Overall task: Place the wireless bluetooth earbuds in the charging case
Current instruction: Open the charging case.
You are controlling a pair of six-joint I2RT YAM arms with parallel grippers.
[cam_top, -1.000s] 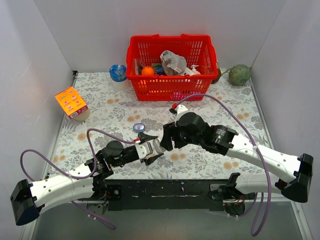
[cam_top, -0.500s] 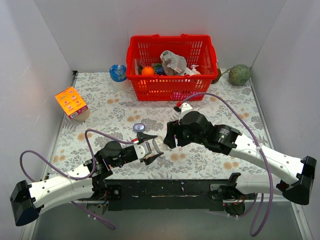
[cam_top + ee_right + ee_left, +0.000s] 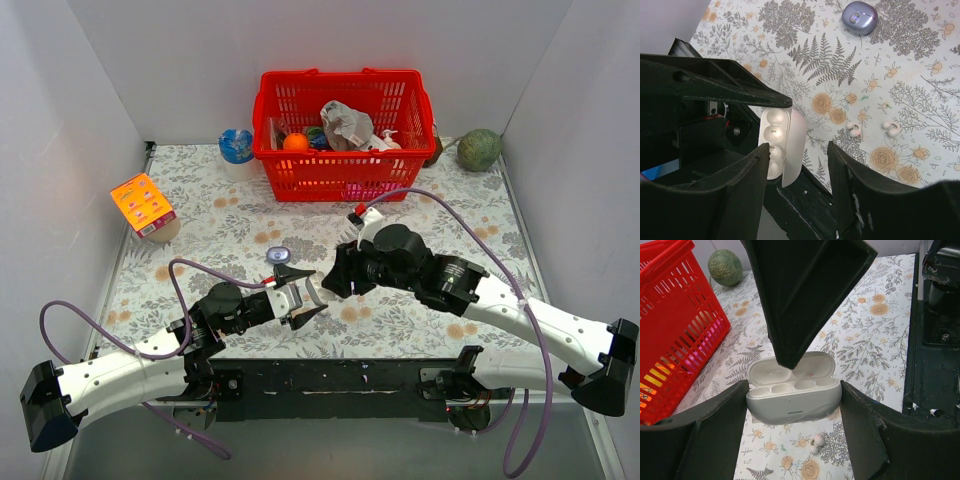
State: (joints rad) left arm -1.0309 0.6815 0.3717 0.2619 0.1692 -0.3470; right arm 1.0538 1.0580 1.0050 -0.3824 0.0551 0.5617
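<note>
1. The flowered worktop (image 3: 240,215) looks as it did a second ago, and nothing lying on it has shifted.
2. My right arm has swung a little to its own right since then, so its wrist now sits further from my left arm.
3. My right pincer (image 3: 335,283) hangs with its fingers apart and empty, close over the charging case (image 3: 792,395), with one finger (image 3: 800,300) pointing down at the open lid.
4. My left pincer (image 3: 303,303) has not moved. It is clamped on the charging case and holds it off the worktop, lid open.
5. Two wireless bluetooth earbuds (image 3: 854,129) lie side by side on the worktop, near the case and lower than it.
</note>
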